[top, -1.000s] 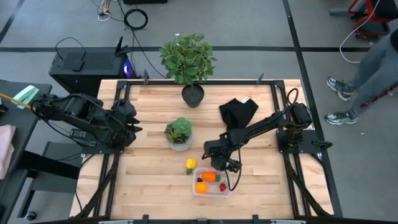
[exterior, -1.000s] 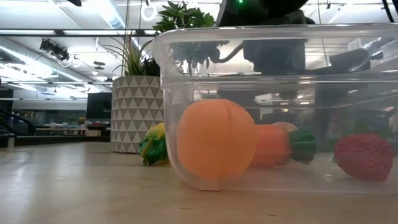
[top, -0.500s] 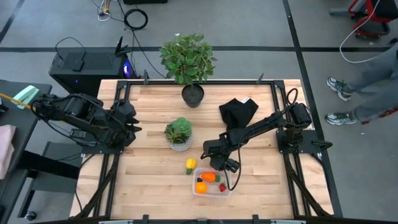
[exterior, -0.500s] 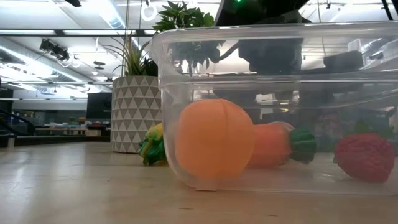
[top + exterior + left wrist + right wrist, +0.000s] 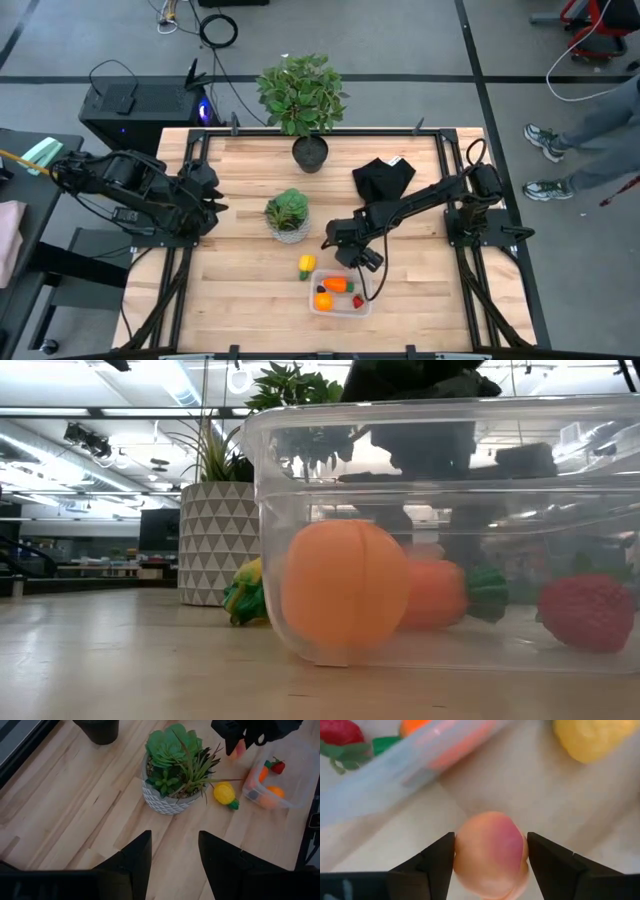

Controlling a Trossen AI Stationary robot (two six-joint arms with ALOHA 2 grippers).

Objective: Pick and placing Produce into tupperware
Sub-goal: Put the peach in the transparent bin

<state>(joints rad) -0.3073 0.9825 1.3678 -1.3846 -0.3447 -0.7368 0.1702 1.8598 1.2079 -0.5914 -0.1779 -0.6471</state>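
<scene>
Above the wooden desk (image 5: 240, 290), just behind the small clear plastic rectangular tupperware (image 5: 340, 298), the right gripper (image 5: 490, 851) is clenched on a peach-coloured round toy piece (image 5: 491, 852), held off the desk surface. Right arm reaches in low from its base at desk's right edge, elbow near the black cloth (image 5: 383, 180), wrist angled down twd the container.

Left gripper (image 5: 172, 852) is released, fingers apart, holding nothing; arm folded back at desk's left edge.

In the tupperware: orange ball (image 5: 345, 598), orange carrot w/ green top (image 5: 450, 595), small red strawberry (image 5: 585, 612). Yellow piece (image 5: 306, 265) lies on desk just left of it, near the white-potted green succulent (image 5: 288, 215).

Vs 1 s ago: right gripper has pulled back and up from over the tupperware's rim, now slightly farther from it.
</scene>
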